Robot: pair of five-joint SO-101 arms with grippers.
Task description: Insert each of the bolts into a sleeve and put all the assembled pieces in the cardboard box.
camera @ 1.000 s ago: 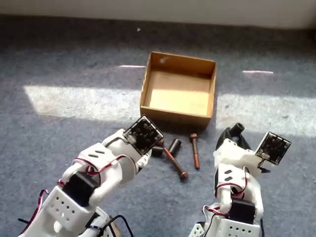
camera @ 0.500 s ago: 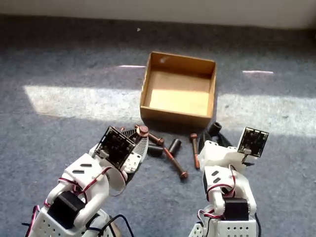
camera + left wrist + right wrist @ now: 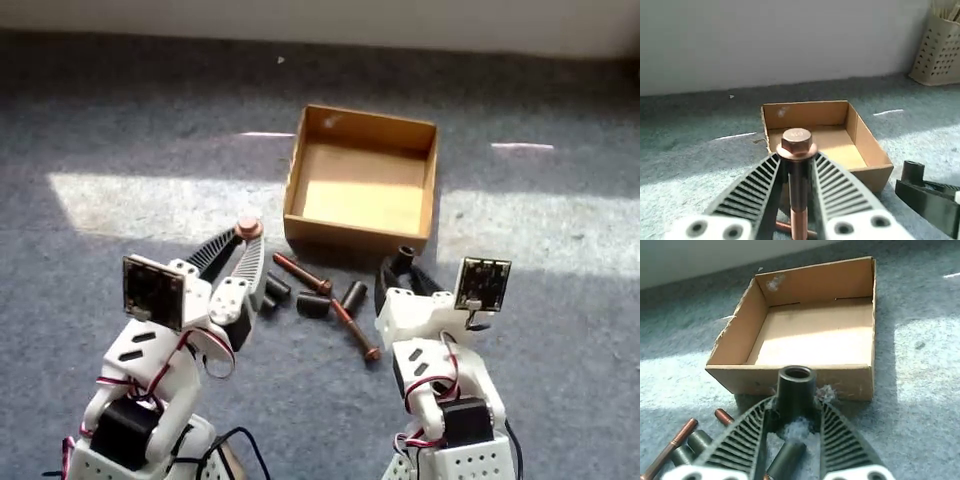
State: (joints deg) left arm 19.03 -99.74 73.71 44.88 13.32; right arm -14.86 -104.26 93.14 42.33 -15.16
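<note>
Both arms shifted left; left end effector (image 3: 797,159) clamps bolt (image 3: 796,142); right end effector (image 3: 796,405) clamps sleeve (image 3: 796,382)

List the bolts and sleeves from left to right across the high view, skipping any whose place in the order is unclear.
Bolt held in the left gripper → loose sleeve lying crosswise → loose sleeve nearer the box → held sleeve in the right gripper.

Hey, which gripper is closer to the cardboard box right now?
Right. The right gripper, holding a sleeve, sits just before the front wall of the cardboard box; the left gripper, holding a bolt, is off its near-left corner.
</note>
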